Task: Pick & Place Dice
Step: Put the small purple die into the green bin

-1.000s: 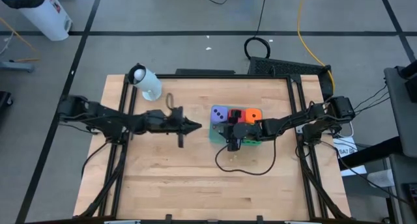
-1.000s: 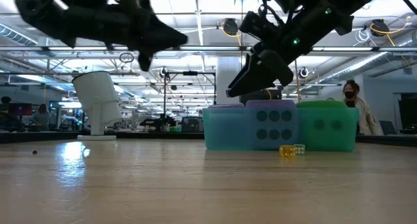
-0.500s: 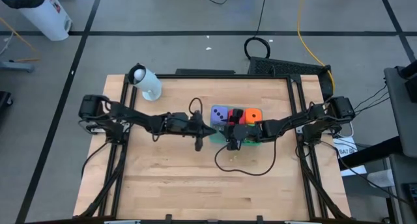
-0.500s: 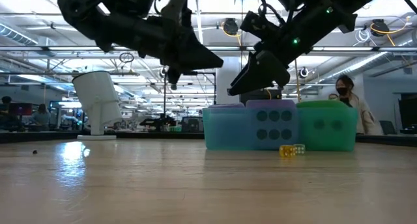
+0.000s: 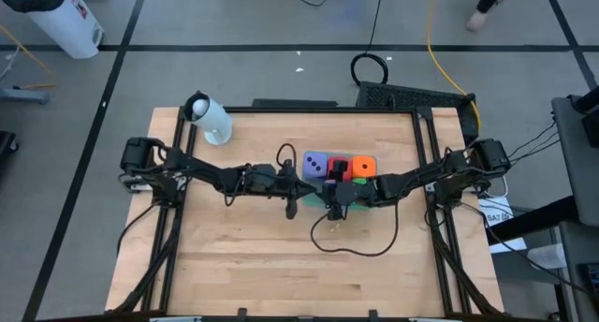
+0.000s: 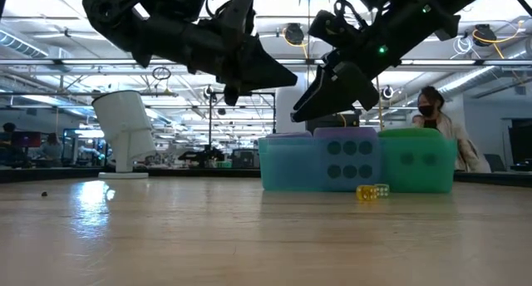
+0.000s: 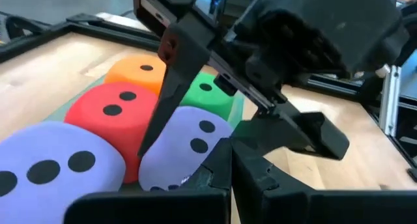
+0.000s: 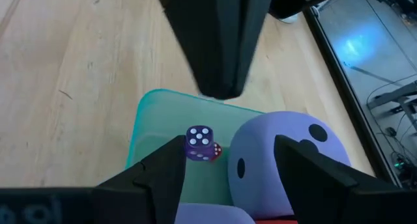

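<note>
Over the teal tray, your right gripper hangs spread above a purple die; centre it, then descend squarely. Keep the left gripper, pressed together, clear.

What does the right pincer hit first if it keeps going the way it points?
Most likely the purple die: in the right wrist view the open right pincer has its fingers straddling that die's near edge above the teal tray. A small purple die lies beside it. Depth is unclear.
</note>
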Available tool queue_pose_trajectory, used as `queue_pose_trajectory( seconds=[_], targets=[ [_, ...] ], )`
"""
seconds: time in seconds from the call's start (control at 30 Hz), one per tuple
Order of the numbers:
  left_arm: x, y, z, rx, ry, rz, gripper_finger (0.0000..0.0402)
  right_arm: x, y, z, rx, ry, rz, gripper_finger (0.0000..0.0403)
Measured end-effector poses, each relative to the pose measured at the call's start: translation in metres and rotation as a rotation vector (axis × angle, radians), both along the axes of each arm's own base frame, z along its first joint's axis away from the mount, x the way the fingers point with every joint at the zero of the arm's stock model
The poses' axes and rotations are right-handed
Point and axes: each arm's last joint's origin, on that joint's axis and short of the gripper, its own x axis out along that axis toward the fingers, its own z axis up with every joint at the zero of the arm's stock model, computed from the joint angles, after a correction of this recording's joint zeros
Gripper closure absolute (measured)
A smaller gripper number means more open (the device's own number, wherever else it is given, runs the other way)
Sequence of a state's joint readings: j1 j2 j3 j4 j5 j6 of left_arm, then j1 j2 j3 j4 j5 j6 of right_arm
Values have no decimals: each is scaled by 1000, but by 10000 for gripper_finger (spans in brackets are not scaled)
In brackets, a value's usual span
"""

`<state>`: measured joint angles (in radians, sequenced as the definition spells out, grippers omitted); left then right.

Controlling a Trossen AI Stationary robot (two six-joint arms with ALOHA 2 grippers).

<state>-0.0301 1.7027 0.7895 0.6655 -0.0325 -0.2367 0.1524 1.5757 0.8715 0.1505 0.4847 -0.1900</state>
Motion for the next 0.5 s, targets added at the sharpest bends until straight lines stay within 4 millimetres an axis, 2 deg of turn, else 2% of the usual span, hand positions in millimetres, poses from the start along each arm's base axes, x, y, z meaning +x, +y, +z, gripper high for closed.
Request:
queue_pose_trajectory(
  seconds=[0.23, 0.5],
  targets=[
    [0, -8, 1, 34, -15, 21, 399, 0, 0, 0, -9, -2, -3, 179],
    [-1, -8, -2, 31, 22, 32, 399, 1, 0, 1, 13, -26, -16, 179]
  ],
)
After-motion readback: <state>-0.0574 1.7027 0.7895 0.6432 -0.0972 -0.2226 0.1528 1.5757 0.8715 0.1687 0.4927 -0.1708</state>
